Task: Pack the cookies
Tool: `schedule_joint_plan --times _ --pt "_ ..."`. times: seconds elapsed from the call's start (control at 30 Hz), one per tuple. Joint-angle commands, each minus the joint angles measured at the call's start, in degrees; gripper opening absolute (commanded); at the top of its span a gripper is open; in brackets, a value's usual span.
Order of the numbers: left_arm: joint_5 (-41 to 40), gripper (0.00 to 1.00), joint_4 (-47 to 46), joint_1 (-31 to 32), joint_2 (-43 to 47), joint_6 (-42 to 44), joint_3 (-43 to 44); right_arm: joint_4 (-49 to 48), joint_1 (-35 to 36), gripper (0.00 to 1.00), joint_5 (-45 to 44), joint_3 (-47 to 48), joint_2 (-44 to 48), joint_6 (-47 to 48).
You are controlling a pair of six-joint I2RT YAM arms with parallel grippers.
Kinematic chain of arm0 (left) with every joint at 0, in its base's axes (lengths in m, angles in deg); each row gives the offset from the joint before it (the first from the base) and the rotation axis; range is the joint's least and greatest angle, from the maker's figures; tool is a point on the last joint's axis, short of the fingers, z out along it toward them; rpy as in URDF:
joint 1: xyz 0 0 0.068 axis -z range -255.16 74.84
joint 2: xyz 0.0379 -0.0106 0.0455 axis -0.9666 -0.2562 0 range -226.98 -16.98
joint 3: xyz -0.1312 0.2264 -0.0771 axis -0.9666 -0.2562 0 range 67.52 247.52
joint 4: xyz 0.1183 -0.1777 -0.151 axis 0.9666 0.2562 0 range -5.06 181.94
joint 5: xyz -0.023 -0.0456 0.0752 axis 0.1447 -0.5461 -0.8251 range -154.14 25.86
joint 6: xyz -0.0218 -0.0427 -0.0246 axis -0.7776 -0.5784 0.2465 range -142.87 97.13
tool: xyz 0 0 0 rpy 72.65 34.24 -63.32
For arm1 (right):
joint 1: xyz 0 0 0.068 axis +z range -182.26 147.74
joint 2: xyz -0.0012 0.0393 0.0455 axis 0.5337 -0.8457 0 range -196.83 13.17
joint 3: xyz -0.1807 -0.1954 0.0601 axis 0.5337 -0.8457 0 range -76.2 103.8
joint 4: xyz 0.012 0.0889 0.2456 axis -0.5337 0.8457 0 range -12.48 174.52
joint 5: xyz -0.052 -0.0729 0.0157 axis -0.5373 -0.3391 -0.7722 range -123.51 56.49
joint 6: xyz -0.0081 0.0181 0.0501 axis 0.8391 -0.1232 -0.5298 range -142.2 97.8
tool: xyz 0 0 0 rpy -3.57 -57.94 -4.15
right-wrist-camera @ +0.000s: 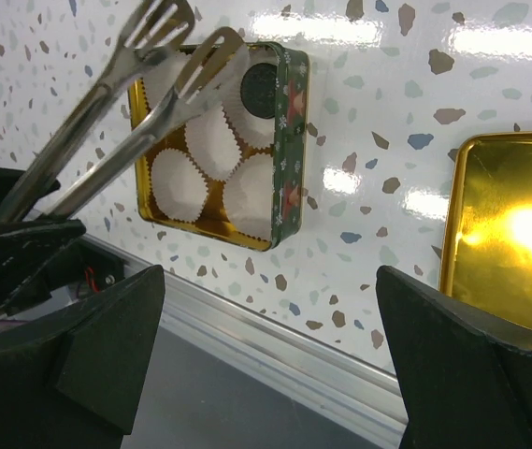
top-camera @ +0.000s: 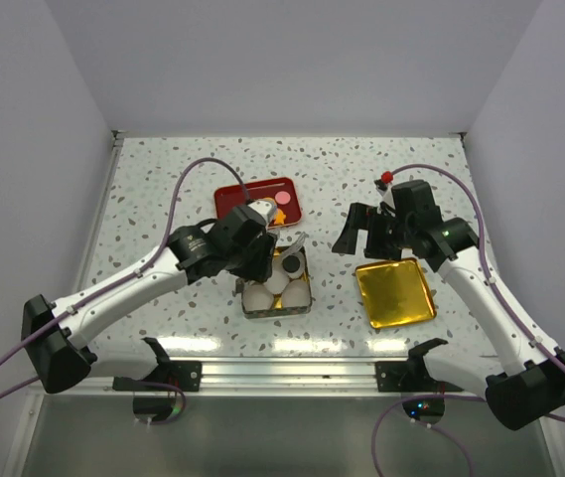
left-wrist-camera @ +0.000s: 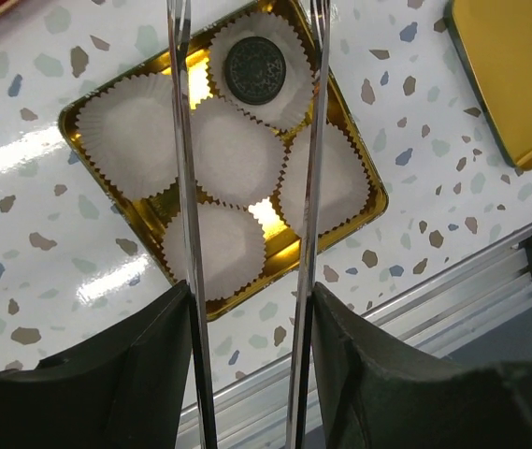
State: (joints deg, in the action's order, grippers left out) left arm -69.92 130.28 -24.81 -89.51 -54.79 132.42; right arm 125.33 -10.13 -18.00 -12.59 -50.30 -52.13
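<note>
1. Room: plain pale-grey walls (top-camera: 282, 60) close in three sides of a white tabletop (top-camera: 153, 179) speckled with grey, brown and blue chips. Its glossy finish throws back bright patches of overhead light.
2. Near edge: an aluminium rail (top-camera: 282, 370) runs along the front, with both arm bases bolted beside it.
3. Centre: a square tin (right-wrist-camera: 286, 159), gold inside and green with printed decoration on its wall, sits on the tabletop. It holds five white fluted paper cups (left-wrist-camera: 236, 150), four set round one in the middle.
4. Task items: one dark brown-black cookie (left-wrist-camera: 256, 67) lies flat in a corner cup. The other cookies (top-camera: 281, 200), pink and orange, lie on a red tray (top-camera: 237, 194) behind the tin, toward the back wall.
5. Right of the tin and apart from it: a gold lid (top-camera: 394, 293) lies flat with its shiny inner face up.
6. Left hand (left-wrist-camera: 251, 299): it pinches a pair of metal tongs (left-wrist-camera: 179, 140), which reach out above the tin. The two blades stand apart, one to each side of the dark cookie's cup as seen from the wrist.
7. Right hand (top-camera: 363, 237): fingers spread wide, held above the tabletop just beyond the lid's far edge, to the right of the tin.
</note>
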Motion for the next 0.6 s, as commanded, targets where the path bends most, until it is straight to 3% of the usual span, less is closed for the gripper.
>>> schedule_joint_plan --times 0.0,0.13,0.37,0.57 --pt "-6.4 0.56 3.2 0.2 0.2 -0.5 7.0 0.8 0.3 0.99 -1.2 -0.4 1.2 0.9" --pt "-9.8 0.56 7.4 -1.8 -2.4 0.2 13.5 0.6 0.3 0.99 -1.2 -0.9 1.6 0.8" --pt "-7.1 0.56 7.9 -10.3 -6.3 3.4 14.8 0.7 0.4 0.99 -1.4 -1.0 2.0 1.0" --pt "-7.8 0.56 8.4 -11.2 -11.7 4.4 16.6 0.5 0.3 0.99 -1.4 -1.3 1.9 1.0"
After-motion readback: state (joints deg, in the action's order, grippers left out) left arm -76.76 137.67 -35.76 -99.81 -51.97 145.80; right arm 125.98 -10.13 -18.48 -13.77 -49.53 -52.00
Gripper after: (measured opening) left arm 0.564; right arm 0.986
